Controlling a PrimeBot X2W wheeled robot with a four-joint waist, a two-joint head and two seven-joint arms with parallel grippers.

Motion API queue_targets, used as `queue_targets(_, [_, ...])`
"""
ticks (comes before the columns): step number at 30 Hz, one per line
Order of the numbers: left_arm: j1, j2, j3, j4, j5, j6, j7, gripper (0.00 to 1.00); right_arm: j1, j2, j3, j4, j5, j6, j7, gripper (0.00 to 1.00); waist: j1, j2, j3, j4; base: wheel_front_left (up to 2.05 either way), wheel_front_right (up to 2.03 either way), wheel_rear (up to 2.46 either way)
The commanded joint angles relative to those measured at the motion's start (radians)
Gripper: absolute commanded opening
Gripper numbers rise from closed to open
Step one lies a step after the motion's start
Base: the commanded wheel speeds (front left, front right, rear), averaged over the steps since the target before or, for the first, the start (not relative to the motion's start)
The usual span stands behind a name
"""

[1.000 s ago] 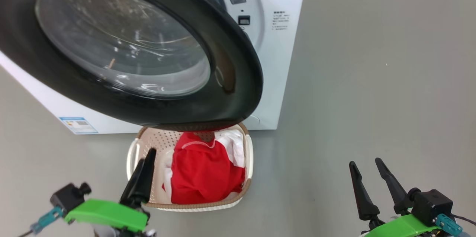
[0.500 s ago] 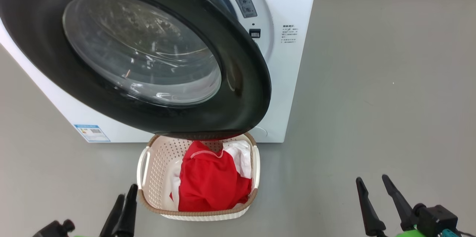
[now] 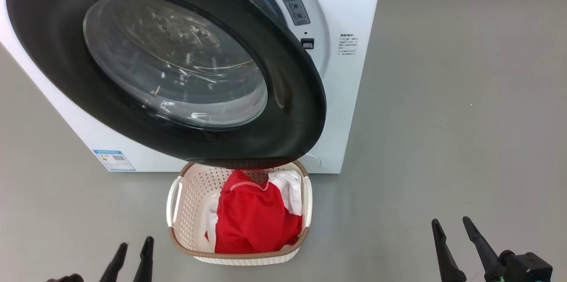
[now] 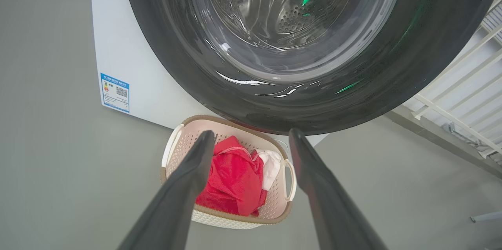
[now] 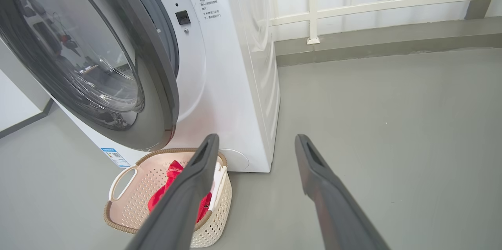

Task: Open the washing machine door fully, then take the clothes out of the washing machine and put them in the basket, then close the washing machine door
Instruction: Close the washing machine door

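Note:
The washing machine door [image 3: 292, 109], black-rimmed with a bulging glass window, stands swung out from the white washing machine [image 3: 354, 3] and overhangs the far end of the basket [image 3: 188, 202]. The cream basket sits on the floor in front of the machine and holds the red and white clothes [image 3: 257, 222]. My left gripper [image 3: 135, 246] is open, low, left of and nearer than the basket. My right gripper [image 3: 452, 224] is open over bare floor, far to the right. In the left wrist view the open gripper [image 4: 251, 134] frames the clothes [image 4: 231, 179] and basket [image 4: 235, 222] below the door [image 4: 188, 73].
Grey floor [image 3: 443, 96] spreads wide to the right of the machine. A white railing and low grey kerb [image 5: 353, 46] run behind the machine. The right wrist view has the door [image 5: 159, 101] ajar above the basket [image 5: 133, 199], with my open right gripper [image 5: 257, 140] in front.
The head camera has shifted, so the whole scene sits lower and more to the right. My left gripper has drawn back from the basket's left rim toward the bottom edge. Both grippers stay open.

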Motion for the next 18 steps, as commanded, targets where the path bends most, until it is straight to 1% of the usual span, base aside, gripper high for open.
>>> queue_targets(1, [-0.011, 0.012, 0.048, -0.03, 0.04, -0.006, -0.012, 1.0, -0.012, -0.013, 0.02, -0.026, -0.017, 0.007, -0.006, 1.0, 0.0, 0.0, -0.001, 0.001, 0.0, 0.0, 0.0])
queue_targets(6, [0.015, -0.028, 0.127, -0.074, 0.243, -0.006, -0.012, 1.0, -0.008, -0.013, 0.023, -0.027, -0.019, 0.007, -0.006, 1.0, 0.0, 0.0, -0.008, 0.003, 0.0, 0.0, 0.0])
queue_targets(11, [0.041, -0.082, 0.201, -0.135, 0.412, -0.006, -0.012, 1.0, -0.004, -0.013, 0.021, -0.03, -0.02, 0.007, -0.006, 1.0, 0.0, 0.0, -0.013, 0.002, 0.0, 0.0, 0.0])
queue_targets(15, [0.061, -0.117, 0.243, -0.176, 0.498, -0.006, -0.012, 1.0, -0.003, -0.013, 0.022, -0.032, -0.019, 0.007, -0.006, 1.0, 0.0, 0.0, -0.015, 0.0, 0.0, 0.0, 0.0])
queue_targets(18, [0.074, -0.135, 0.249, -0.189, 0.529, -0.006, -0.012, 1.0, -0.003, -0.013, 0.021, -0.034, -0.019, 0.007, -0.006, 1.0, 0.0, 0.0, -0.013, 0.0, 0.0, 0.0, 0.0])
